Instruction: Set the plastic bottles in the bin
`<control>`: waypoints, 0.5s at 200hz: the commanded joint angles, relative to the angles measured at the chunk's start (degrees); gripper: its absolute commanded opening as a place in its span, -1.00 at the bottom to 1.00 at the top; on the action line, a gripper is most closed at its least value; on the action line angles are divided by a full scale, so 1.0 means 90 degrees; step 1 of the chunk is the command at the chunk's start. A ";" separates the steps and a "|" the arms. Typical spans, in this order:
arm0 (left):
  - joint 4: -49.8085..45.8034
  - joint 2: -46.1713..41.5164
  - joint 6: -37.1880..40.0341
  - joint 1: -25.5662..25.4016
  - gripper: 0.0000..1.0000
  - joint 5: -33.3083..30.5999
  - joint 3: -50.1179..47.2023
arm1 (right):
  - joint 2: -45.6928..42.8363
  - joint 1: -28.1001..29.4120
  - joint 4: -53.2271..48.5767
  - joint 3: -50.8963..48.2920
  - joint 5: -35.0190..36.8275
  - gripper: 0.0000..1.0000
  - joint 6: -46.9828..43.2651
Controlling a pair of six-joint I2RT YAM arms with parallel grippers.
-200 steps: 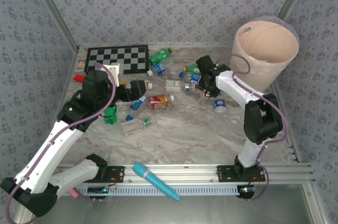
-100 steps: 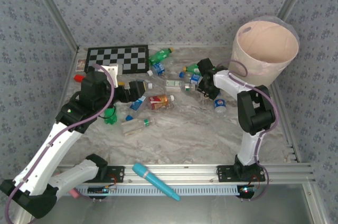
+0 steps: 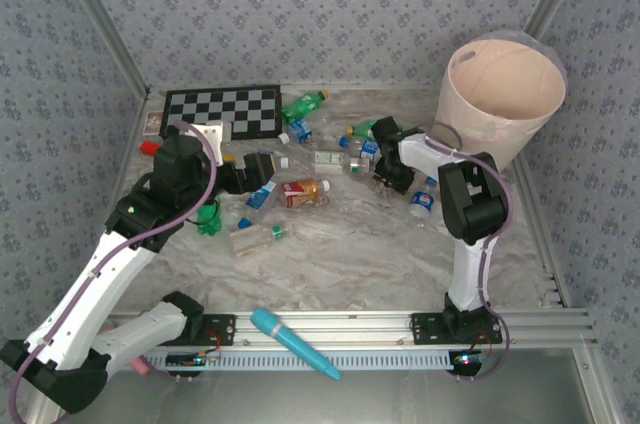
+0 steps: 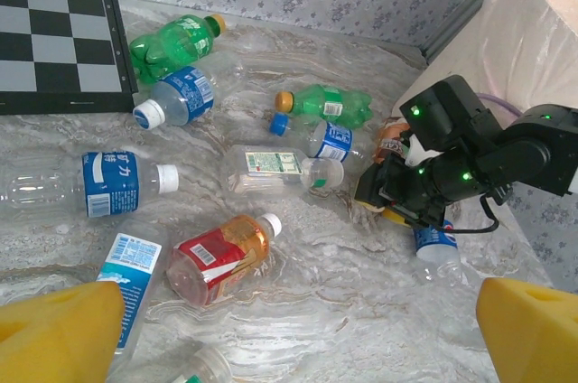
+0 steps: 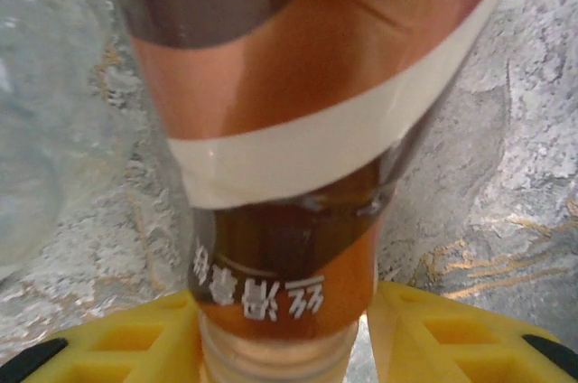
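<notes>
Several plastic bottles lie scattered on the marble tabletop: a red-labelled one (image 3: 303, 191) (image 4: 217, 252), a green one (image 3: 303, 104) (image 4: 176, 40), a blue-labelled one (image 4: 181, 94) and a blue-capped one (image 3: 422, 201) (image 4: 433, 243). My right gripper (image 3: 385, 176) (image 5: 284, 338) is low beside the bin (image 3: 500, 94) (image 4: 533, 40), closing on the neck of a brown-and-orange labelled bottle (image 5: 298, 130) that lies on the table. My left gripper (image 3: 262, 166) (image 4: 293, 338) hovers open over the left part of the pile, nothing between its yellow fingers (image 4: 59, 329).
A checkerboard (image 3: 222, 111) lies at the back left. A small red block (image 3: 149, 148) sits by the left wall. A teal microphone (image 3: 293, 342) lies on the front rail. A green object (image 3: 208, 219) sits under the left arm. Patterned walls enclose the table.
The right arm's elbow has swung in toward the bin and its jaws have narrowed onto the brown-labelled bottle. The left arm has stayed still.
</notes>
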 commanded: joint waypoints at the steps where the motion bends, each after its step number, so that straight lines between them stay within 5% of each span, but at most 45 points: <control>1: -0.0037 0.0034 0.0122 -0.0036 1.00 -0.0053 0.0123 | 0.0131 -0.0068 -0.0161 0.0234 0.0054 -0.07 -0.0044; 100: -0.0023 -0.0007 0.0131 -0.0037 0.99 -0.0043 0.0088 | -0.0171 0.0217 -0.0611 0.0609 0.0663 -0.33 -0.0378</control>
